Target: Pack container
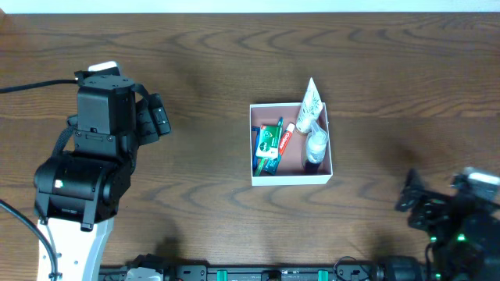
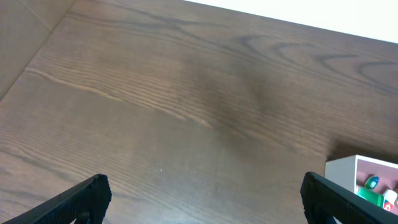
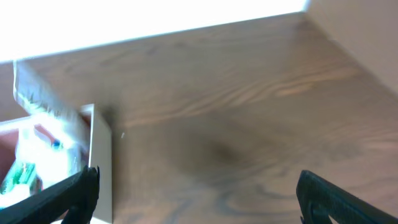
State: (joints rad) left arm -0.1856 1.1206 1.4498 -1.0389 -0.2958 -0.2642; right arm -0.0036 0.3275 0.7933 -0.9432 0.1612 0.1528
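The container [image 1: 291,179] is a shallow square box with white walls and a reddish-brown inside, at the table's middle. It holds a green packet [image 1: 268,140], a red-and-white tube [image 1: 287,139], a small white bottle [image 1: 316,145] and a white tube [image 1: 310,103] that leans over the far right corner. Its corner shows in the left wrist view [image 2: 341,168] and its wall in the right wrist view [image 3: 101,163]. My left gripper [image 2: 205,196] is open and empty, far left of the box. My right gripper [image 3: 198,193] is open and empty, at the lower right.
The table is dark brown wood [image 1: 203,70]. The left arm's black body [image 1: 94,148] stands at the left and the right arm [image 1: 457,215] at the lower right corner. A black rail [image 1: 258,273] runs along the front edge.
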